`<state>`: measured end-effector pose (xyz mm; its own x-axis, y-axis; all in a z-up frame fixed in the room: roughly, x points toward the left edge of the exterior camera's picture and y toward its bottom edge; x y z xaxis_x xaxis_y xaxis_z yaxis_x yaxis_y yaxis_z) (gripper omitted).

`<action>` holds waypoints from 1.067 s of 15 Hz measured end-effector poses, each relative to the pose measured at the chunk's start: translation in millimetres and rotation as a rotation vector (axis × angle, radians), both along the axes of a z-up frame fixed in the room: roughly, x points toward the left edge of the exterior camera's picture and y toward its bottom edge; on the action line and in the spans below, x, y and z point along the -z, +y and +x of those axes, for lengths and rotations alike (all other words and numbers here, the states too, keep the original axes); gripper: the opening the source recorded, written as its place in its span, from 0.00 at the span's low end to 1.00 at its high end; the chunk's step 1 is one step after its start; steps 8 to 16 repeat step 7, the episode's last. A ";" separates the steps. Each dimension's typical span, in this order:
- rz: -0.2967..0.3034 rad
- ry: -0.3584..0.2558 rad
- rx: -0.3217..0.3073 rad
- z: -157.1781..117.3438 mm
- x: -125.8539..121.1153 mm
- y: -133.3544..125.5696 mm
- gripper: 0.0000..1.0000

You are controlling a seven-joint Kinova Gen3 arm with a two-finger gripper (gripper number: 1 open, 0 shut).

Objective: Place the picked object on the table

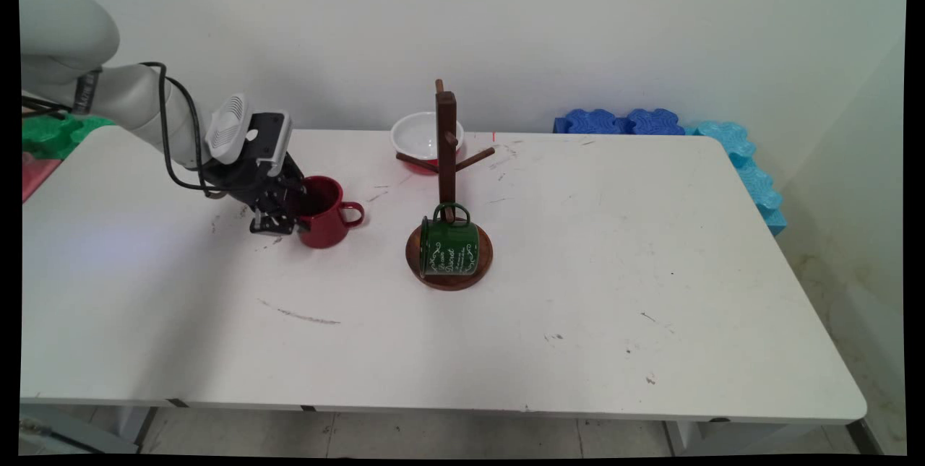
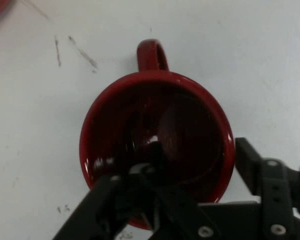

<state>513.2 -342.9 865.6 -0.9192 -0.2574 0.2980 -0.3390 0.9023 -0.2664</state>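
The gripper is set low at the left rim of the red mug, which stands upright on the table with its handle turned away from the arm. In the hand view one finger is seen inside the mug and the other outside its wall, so the rim is straddled by the jaws; the wall is not pinched yet, as the jaws are fully open. The side opposite the handle is probably taken because the rim there is free.

Right of it, well apart, a green mug is hung by its handle on a low peg of the wooden rack, its body resting against the rack's round base. Behind the rack a white bowl is seen. Foam blocks are stacked at the far edges: blue ones on the right, a green one on the left.

Counted: two mugs, one rack, one bowl.
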 end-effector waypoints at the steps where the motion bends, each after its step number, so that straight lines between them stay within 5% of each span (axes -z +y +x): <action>1: 0.000 0.000 0.001 0.0 0.3 0.0 1.00; 16: -0.001 0.004 0.009 -0.1 1.5 -0.2 1.00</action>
